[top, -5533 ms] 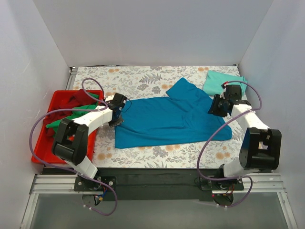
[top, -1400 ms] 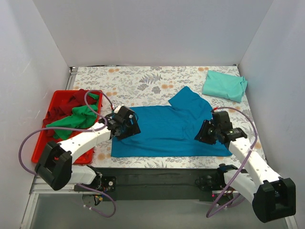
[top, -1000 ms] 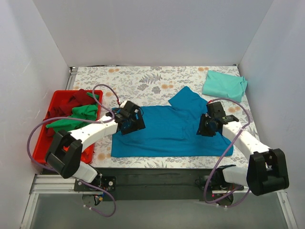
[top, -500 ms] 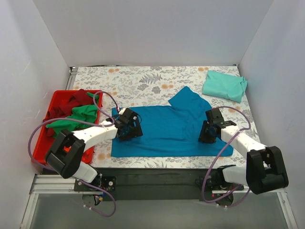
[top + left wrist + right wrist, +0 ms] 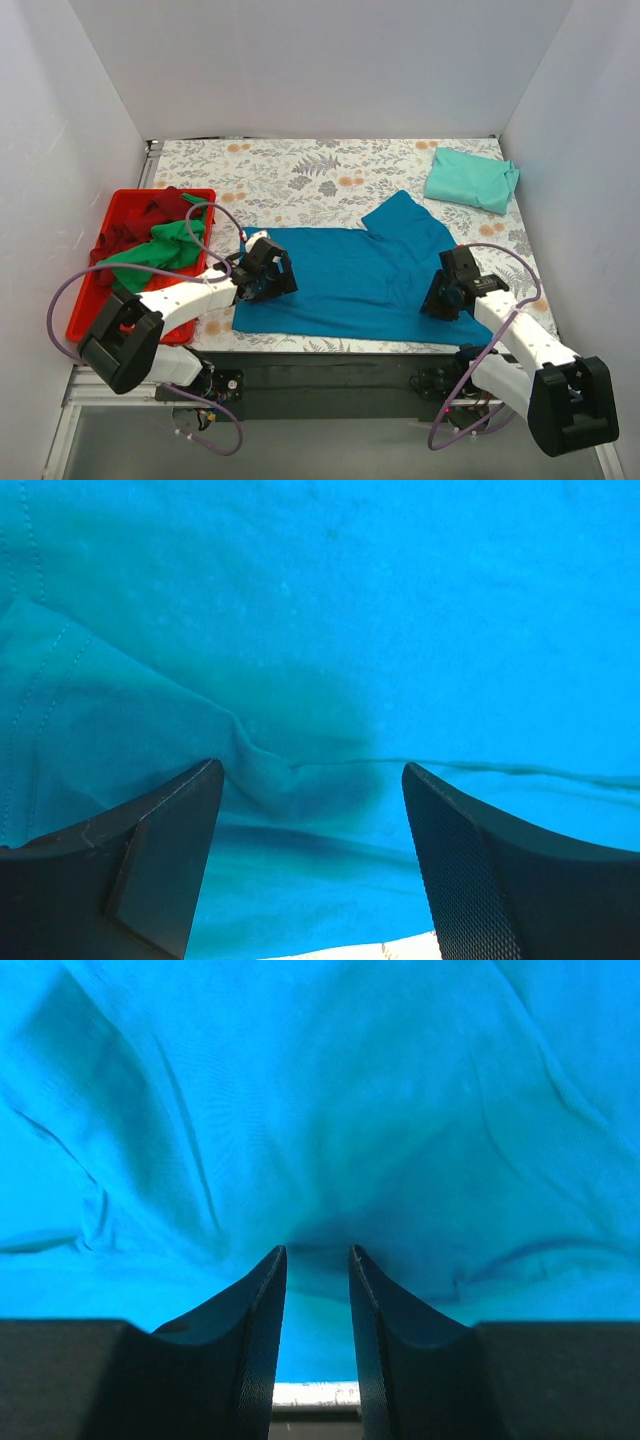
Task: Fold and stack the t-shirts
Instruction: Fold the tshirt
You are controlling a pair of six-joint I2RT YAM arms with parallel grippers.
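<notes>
Soft, even light is filling the overhead view, with no glare.
A dark shadow is pooling on the blue shirt (image 5: 320, 600) between the fingers of the left gripper (image 5: 310, 780) and just ahead of the right gripper (image 5: 316, 1260); cloth there is looking sharp and strongly saturated.

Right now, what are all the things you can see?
blue t-shirt: one, deep blue, spread flat mid-table near the front
mint t-shirt: one, pale mint green, folded at the far right corner
green t-shirt: one, bright green, crumpled in the tray
dark red t-shirt: one, dark red, crumpled at the far end of the tray
red tray: one, red, left side of the table
table: one, flowery cover
left gripper: one, black, open over the blue t-shirt's left side
right gripper: one, black, part open over the blue t-shirt's right side
</notes>
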